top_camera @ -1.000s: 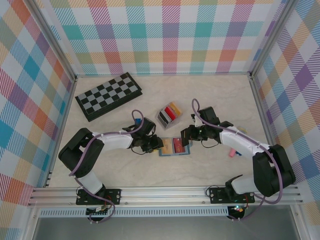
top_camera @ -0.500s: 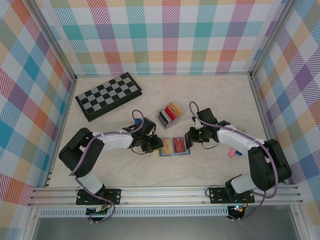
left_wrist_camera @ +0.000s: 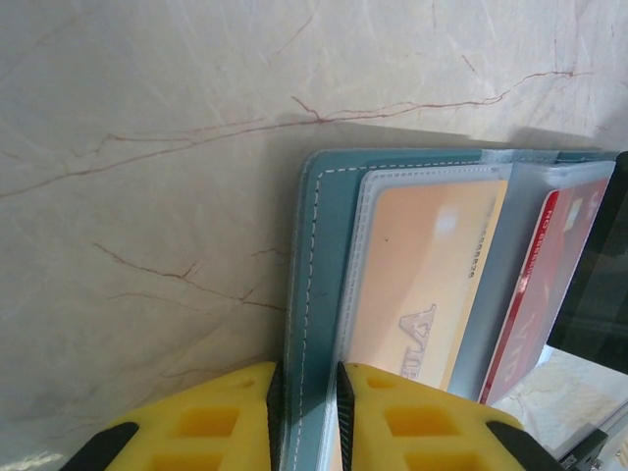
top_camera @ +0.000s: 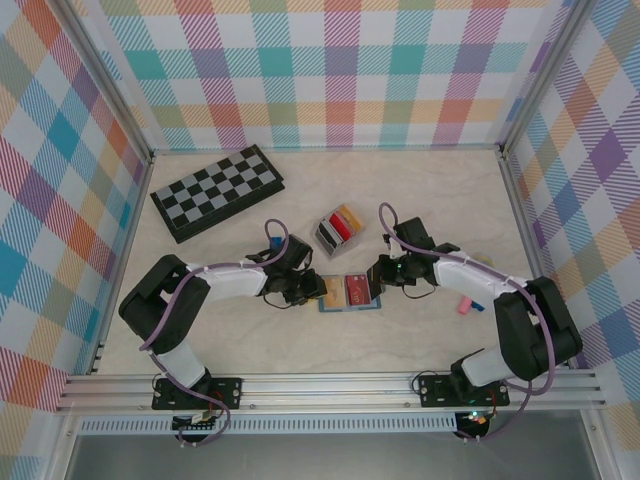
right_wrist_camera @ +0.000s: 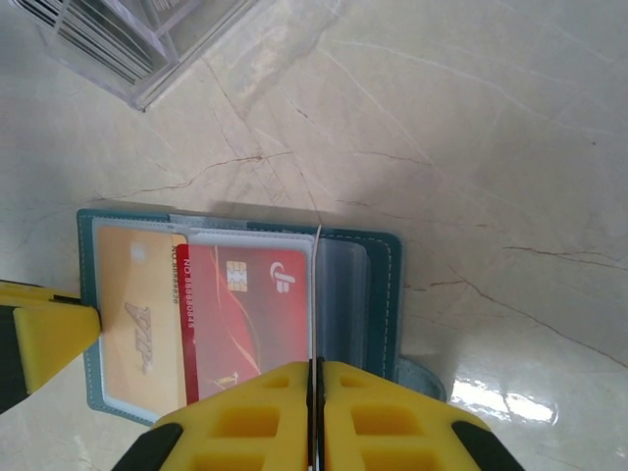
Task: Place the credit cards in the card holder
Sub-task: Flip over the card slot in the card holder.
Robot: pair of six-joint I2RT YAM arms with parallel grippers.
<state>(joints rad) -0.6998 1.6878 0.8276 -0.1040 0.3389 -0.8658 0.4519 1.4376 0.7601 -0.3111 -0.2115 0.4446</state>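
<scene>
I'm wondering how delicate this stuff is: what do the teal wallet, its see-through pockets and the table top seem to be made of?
Wallet: looks like leather or faux leather, matte teal, white stitching along the edge. Clear sleeves: thin glossy transparent plastic; the red card shows through. Table: marble-look, veined and shiny, perhaps printed laminate.

Light-grey card holder point(top_camera: 325, 238) – cards point(top_camera: 341, 226) upright inside, tan card point(left_wrist_camera: 422, 294), red card point(right_wrist_camera: 245, 314) flat nearby

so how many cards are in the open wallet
2: a tan card in the left sleeve of the wallet, and a red card in the sleeve beside it. Others may be hidden behind them.
</scene>
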